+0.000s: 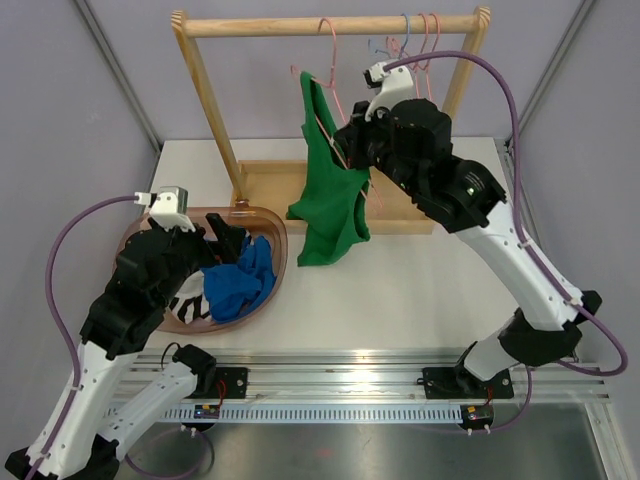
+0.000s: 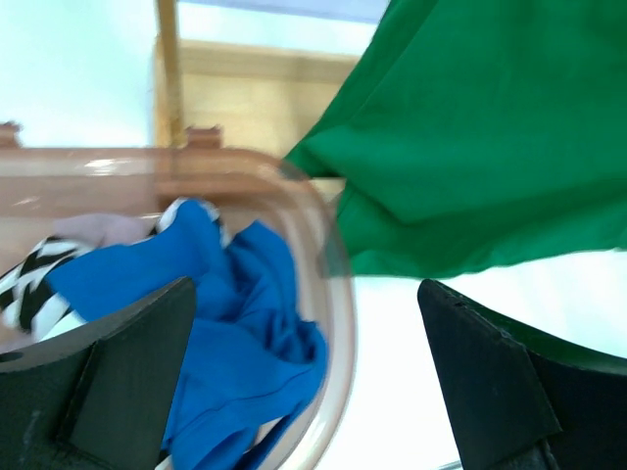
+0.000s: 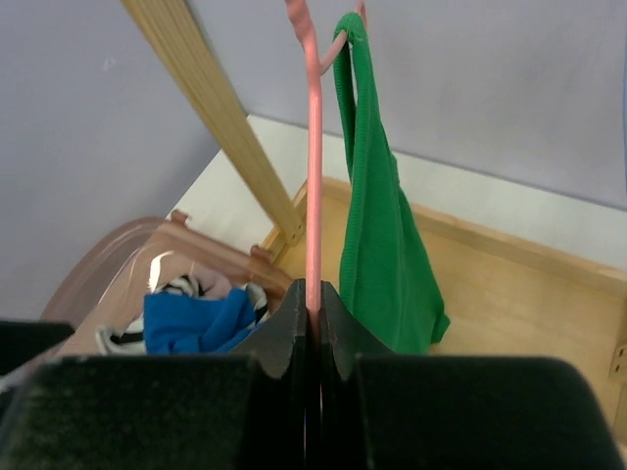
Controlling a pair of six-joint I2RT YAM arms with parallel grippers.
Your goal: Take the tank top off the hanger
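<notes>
1. Black fingers (image 3: 284,333) of the right tool (image 3: 315,313) fill the bottom of its wrist view. They are pressed together on the pink wire of the hanger (image 3: 313,176), and the wire below the grip is hidden between them.
2. That view cuts off the hanger's top. From above, its hook rises to the top rail of the rack (image 1: 330,25).
3. Green, the tank top (image 1: 330,200) hangs on the hanger, with one strap looped over the wire near its top. The other strap lies behind the right arm from above, so I cannot tell whether it is on the hanger.
4. Its body droops past the front edge of the rack's base (image 1: 270,185), and its lower end hangs over the table (image 1: 400,290), just right of the bin (image 1: 283,250). Whether it touches the table cannot be told.
5. Over the bin's right side, the left tool (image 2: 306,313) stands wide open and holds nothing. Only the inner faces of its fingers show, and both are cut off by the bottom edge.
6. Blue cloth (image 1: 240,280) lies in the bin. A striped cloth (image 1: 190,300) beside it is partly buried and partly hidden under the left arm.
7. From the left wrist the tank top is blurred and runs out of the frame at the top and right.
8. Spare hangers (image 1: 420,40) hang at the rail's right end, partly hidden behind the right arm's cable.
</notes>
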